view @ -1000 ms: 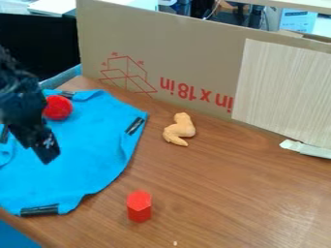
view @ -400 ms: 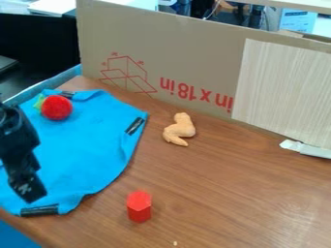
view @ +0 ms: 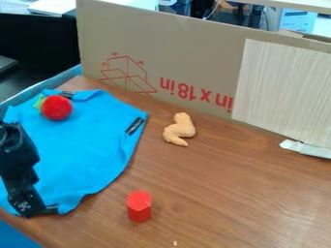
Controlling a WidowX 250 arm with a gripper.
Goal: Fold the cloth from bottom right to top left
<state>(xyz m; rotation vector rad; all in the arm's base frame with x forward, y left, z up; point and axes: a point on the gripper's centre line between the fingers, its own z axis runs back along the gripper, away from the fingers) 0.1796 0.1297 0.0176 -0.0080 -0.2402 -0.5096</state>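
Note:
The black gripper [view: 27, 207] is at the lower left, low over the near corner of the blue cloth [view: 84, 150], beside a black strip on that corner. Whether it touches the cloth cannot be made out. The cloth lies spread on the left part of the table, with black strips at its corners and a wavy near edge. On its far part sits a red ball-like toy [view: 57, 107] with a green top.
A beige chicken-wing toy [view: 180, 129] lies right of the cloth. An upright red hexagonal block [view: 139, 206] stands near the cloth's near edge. A cardboard panel [view: 188, 58] walls off the back of the wooden table [view: 233, 193].
The gripper has moved down and toward the viewer from beside the red toy to the cloth's near corner, uncovering the toy's green top. The cloth looks unmoved.

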